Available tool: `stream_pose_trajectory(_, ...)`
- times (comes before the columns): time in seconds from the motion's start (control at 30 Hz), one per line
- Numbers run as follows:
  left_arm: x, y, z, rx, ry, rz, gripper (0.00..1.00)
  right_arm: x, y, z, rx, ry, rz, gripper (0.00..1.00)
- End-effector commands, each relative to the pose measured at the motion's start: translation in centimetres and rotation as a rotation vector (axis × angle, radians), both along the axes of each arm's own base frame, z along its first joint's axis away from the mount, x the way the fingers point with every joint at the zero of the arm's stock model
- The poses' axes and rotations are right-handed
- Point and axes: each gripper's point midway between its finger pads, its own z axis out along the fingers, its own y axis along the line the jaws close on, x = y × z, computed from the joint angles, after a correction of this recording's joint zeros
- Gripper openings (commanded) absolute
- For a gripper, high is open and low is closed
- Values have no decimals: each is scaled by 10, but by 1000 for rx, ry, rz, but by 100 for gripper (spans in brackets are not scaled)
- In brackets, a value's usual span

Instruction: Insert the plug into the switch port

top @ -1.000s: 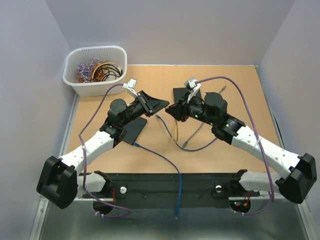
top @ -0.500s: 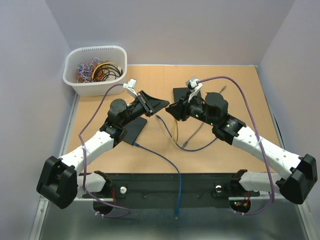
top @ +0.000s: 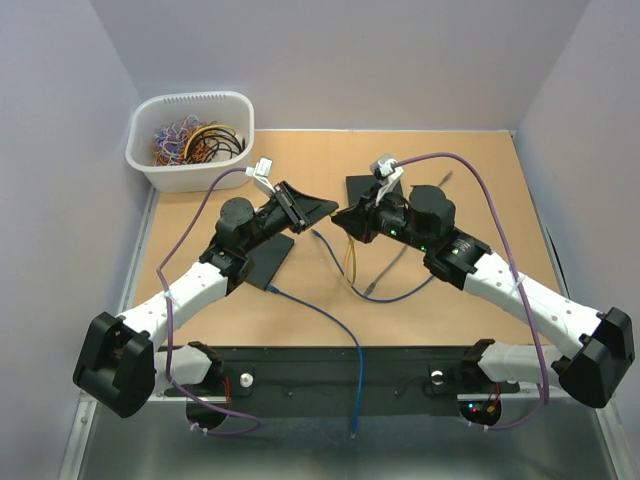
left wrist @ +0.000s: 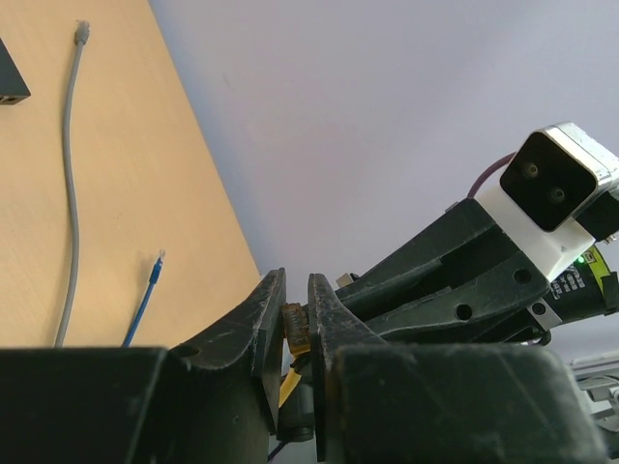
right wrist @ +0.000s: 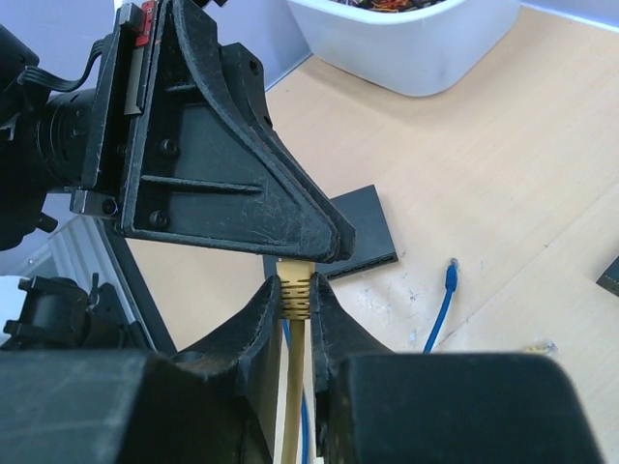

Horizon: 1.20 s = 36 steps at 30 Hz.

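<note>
The yellow cable's plug (right wrist: pixel 295 293) is held in the air between both grippers, above the middle of the table. My right gripper (right wrist: pixel 295 283) is shut on its ribbed boot. My left gripper (left wrist: pixel 295 290) is shut on the plug's tip (left wrist: pixel 295 327), and it shows as a black wedge (right wrist: pixel 222 164) in the right wrist view. From above, the left gripper (top: pixel 328 208) and the right gripper (top: pixel 342 218) meet tip to tip, with the yellow cable (top: pixel 349 262) hanging below. The flat black switch (top: pixel 262 262) lies on the table under the left arm and also shows in the right wrist view (right wrist: pixel 360 232).
A second black box (top: pixel 362 188) lies behind the right gripper. A blue cable (top: pixel 322 315) and a darker cable (top: pixel 405 290) trail over the table. A grey cable (left wrist: pixel 70 193) lies farther out. A white bin (top: pixel 190 140) of cables stands at the back left.
The right gripper has closed slightly further. Both stay shut on the yellow plug. The left arm has not visibly moved.
</note>
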Motion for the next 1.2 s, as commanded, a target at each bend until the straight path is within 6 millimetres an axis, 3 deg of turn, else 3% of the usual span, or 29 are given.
stream_pose_trajectory(0.0, -5, -1, 30, -24, -111, -12, 8, 2, -1, -2, 3, -13, -18, 0)
stream_pose_trajectory(0.03, -5, -1, 28, -5, -126, -12, 16, 4, -3, -4, -1, -13, -30, 0)
stream_pose_trajectory(0.07, -4, -1, 27, 7, -127, -5, 34, 4, -3, -7, -5, -7, -35, 0)
stream_pose_trajectory(0.1, -3, 1, 24, 21, -124, 5, 45, 4, -4, -9, -8, -5, -38, 0)
stream_pose_trajectory(0.2, 10, 14, 8, 103, -103, 84, 72, 6, -4, -20, -45, 14, -42, 1)
stream_pose_trajectory(0.3, 25, 39, -14, 198, -59, 179, 85, 11, 0, -33, -95, 41, -35, 0)
stream_pose_trajectory(0.5, 51, 111, -62, 420, 43, 398, 87, 17, 23, -69, -165, 121, 36, 0)
stream_pose_trajectory(0.73, 64, 188, -96, 563, 114, 630, 87, 14, 60, -125, -263, 204, 100, 0)
stream_pose_trajectory(0.97, 69, 211, -147, 616, 237, 693, 86, -9, 86, -180, -309, 258, 171, 0)
stream_pose_trajectory(1.17, 67, 220, -184, 628, 309, 715, 86, -26, 96, -204, -283, 256, 204, 0)
